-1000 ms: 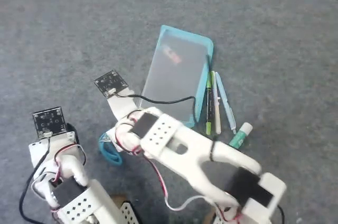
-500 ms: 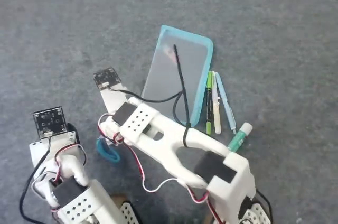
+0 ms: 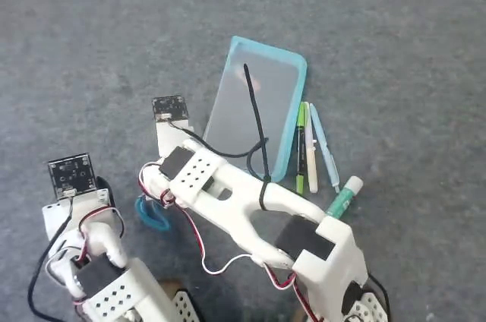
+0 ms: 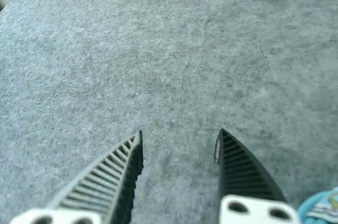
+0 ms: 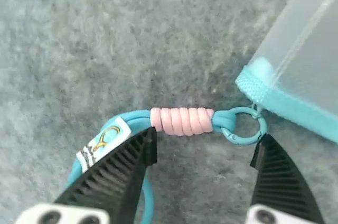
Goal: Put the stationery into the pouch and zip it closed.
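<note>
I saw the grey mat point(image 3: 91, 71) carrying the pouch point(image 3: 254, 109), which lay flat. My right gripper point(image 5: 206, 139) hung with its jaws apart, straddling the pouch's strap point(image 5: 182, 121). My left gripper point(image 4: 179, 139) gaped over bare mat. 3 pens point(image 3: 311, 147) lay just beside the pouch's long edge, with a glue stick point(image 3: 345, 194) near their tips.

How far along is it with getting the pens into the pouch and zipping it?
Nothing is done: the green pen, white pen, light blue pen and teal-and-white stick lie on the mat beside the pouch. In hand: the right tool is open just at the pouch's pink-wrapped strap, not gripping it; the left tool is open over bare mat. Left: load all four, then zip.
</note>
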`<state>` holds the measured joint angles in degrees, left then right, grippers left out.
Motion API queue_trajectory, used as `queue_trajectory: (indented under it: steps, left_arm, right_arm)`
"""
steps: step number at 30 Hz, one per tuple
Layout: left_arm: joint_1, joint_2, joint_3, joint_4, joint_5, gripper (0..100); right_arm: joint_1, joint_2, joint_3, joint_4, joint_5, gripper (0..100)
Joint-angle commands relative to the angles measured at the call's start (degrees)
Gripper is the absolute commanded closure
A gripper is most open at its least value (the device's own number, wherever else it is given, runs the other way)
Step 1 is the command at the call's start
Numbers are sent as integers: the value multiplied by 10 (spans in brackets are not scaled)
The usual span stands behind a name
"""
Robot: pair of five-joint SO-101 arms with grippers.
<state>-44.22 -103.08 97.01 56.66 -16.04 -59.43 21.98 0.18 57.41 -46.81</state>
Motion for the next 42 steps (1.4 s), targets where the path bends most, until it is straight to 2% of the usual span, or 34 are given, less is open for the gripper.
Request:
queue_trajectory:
  steps: [1, 7, 10, 15, 20, 23, 27, 29, 34, 35, 39, 42]
  left_arm:
    - [4, -17, -5, 3, -6, 786]
    - [4, -17, -5, 3, -6, 786]
    - [4, -17, -5, 3, -6, 786]
    - [4, -17, -5, 3, -6, 786]
    - [4, -17, -5, 3, -6, 786]
    - [4, -17, -5, 3, -6, 786]
    - [4, -17, -5, 4, -6, 786]
    - [4, -17, -5, 4, -6, 786]
    - [14, -17, -5, 4, -5, 786]
    - [23, -17, -5, 9, -5, 786]
    - [45, -17, -5, 22, -7, 786]
    - [47, -17, -5, 23, -7, 786]
  right_arm:
    - [22, 9, -29, -22, -55, 703]
    - [39, 63, -33, -52, -75, 703]
    - [47, 78, -61, -20, -74, 714]
    - [70, 96, -93, 22, -71, 879]
    - [93, 114, -91, 30, -57, 932]
    - [116, 110, -94, 82, -2, 969]
    - [184, 101, -95, 160, 122, 990]
    - [217, 101, -95, 205, 217, 989]
    - [249, 100, -95, 318, 539, 991]
    - [252, 100, -94, 333, 572, 991]
    - [264, 71, -52, 291, 576, 991]
    - [262, -24, 15, 240, 576, 991]
